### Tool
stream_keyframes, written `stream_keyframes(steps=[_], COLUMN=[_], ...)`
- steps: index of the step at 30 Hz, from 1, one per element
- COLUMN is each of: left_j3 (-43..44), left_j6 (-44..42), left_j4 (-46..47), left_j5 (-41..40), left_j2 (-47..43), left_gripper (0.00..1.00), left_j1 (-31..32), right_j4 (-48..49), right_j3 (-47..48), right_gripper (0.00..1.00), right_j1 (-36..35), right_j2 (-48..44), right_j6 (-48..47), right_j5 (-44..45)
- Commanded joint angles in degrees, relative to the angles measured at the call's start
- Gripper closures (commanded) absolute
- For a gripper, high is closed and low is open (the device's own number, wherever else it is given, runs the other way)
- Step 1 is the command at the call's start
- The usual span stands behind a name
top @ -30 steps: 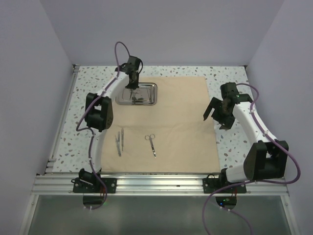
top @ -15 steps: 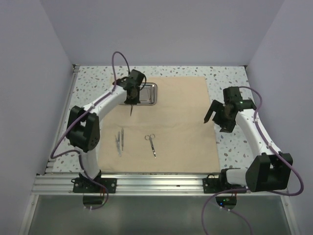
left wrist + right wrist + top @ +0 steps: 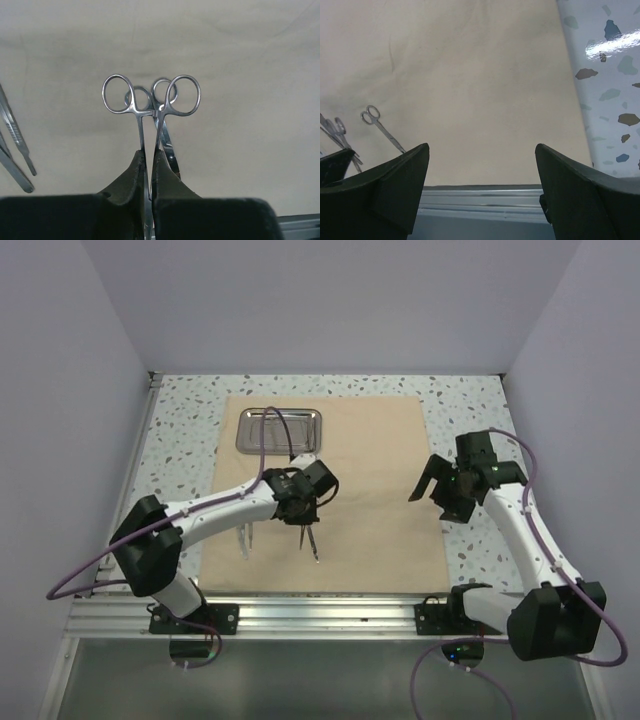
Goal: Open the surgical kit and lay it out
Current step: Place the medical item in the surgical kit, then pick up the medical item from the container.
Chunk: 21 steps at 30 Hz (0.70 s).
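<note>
The beige cloth wrap is lying flat and open on the speckled table. The steel tray is sitting in the cloth's 11 o'clock corner, touching the cloth, with the left arm's purple cable crossing in front of it.

The left gripper is hanging just toward 7 o'clock from the cloth's middle. In the left wrist view its fingers are pressing together on the shanks of ring-handled forceps, with both finger rings sticking out toward 12 o'clock. Directly behind the forceps, the scissors are lying on the cloth; in the top view they are at 6 o'clock from the gripper. I cannot tell whether the forceps are touching the scissors or the cloth.

2 thin straight instruments are resting side by side at the cloth's 8 o'clock.

The right gripper is hovering at the cloth's 3 o'clock edge, its fingers spreading wide apart and gripping nothing.
</note>
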<state>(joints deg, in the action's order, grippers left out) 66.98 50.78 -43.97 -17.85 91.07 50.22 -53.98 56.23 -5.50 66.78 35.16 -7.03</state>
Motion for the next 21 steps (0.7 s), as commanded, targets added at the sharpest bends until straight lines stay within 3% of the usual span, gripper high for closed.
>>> stream_keyframes(steps=[1,5,6,7,10,13,17,21], left_j3=[-2.63,-5.98,-6.25,-6.16,-3.19,4.52,15.62,20.72], left_j6=[8.71,11.44,11.35,11.44,11.53,10.48,4.43,-8.99], left_j4=[-0.42,0.81,0.98,0.46,-2.6,-8.65,-13.34,-8.78], left_j5=[-2.37,-0.44,-0.26,-0.35,-1.66,-4.82,-9.4,-7.91], left_j2=[0.95,2.71,3.06,3.06,2.1,0.87,0.95,4.19], left_gripper=[1.0,1.0,0.9,0.59,0.24,0.16,0.14,0.17], left_j1=[4.18,6.03,6.21,6.38,7.0,6.91,4.38,-9.03], right_j4=[0.98,0.36,0.28,0.19,-0.08,-0.43,-1.74,-2.45], right_j3=[0.02,-0.15,-0.15,-0.15,0.11,0.29,1.16,2.66], right_gripper=[0.09,0.09,0.09,0.09,0.09,0.09,0.09,0.08], right_j1=[-1.35,-2.41,-2.67,-3.2,-3.56,-3.82,-3.91,-4.0], right_j2=[-2.44,-3.15,-3.24,-3.33,-3.68,-4.03,-4.91,-4.91], right_j6=[-0.09,-0.53,-0.53,-0.61,-0.7,-0.53,-0.97,-1.49], right_j5=[-1.41,-0.8,-0.71,-0.79,-0.71,-1.06,0.08,2.72])
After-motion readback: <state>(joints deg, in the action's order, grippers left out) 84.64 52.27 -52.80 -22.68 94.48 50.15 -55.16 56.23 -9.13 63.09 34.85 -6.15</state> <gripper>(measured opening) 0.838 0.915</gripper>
